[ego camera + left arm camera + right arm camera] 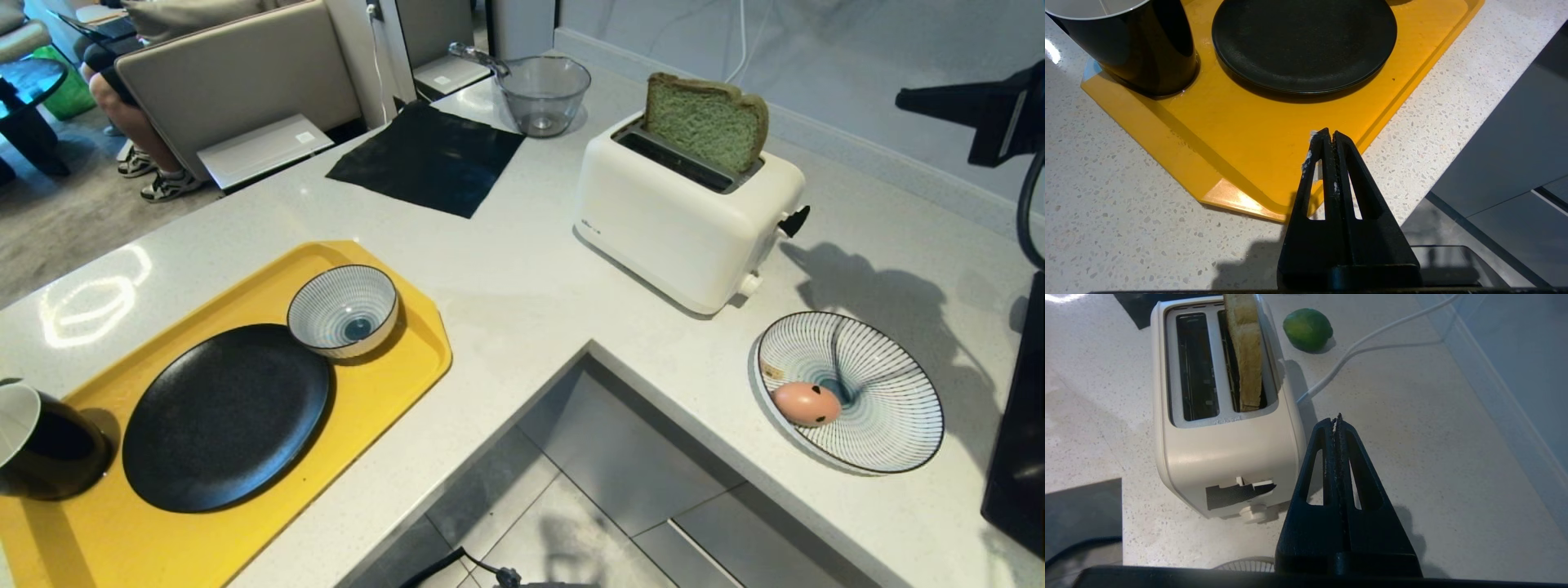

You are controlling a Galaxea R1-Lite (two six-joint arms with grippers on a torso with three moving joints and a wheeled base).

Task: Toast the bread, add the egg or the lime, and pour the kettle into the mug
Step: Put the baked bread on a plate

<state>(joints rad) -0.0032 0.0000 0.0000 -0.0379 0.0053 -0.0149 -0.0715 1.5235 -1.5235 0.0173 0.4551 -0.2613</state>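
A: Bread point(707, 122)?
B: Upright in toaster's point(686, 216) back slot, half out, spongy green crumb. Lever point(1237, 494) probably not pressed yet.
A: Pincers?
B: Right pincer point(1337, 417) clenched, empty, above worktop point(522, 286) beside toaster's lever end. Left pincer point(1329, 132) clenched, empty, over yellow tray point(1241, 134).
A: Egg point(806, 403)?
B: Smooth, pink, cradled in striped dish point(890, 384) so it can't roll.

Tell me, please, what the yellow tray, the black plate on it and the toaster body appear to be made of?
The yellow tray looks like smooth, slightly glossy plastic: its rim catches soft highlights. The black plate seems to be matte glazed ceramic or stoneware, with a faintly grainy, dull surface, though melamine is possible. The toaster body looks like cream satin plastic, showing rounded moulded edges and a soft sheen.
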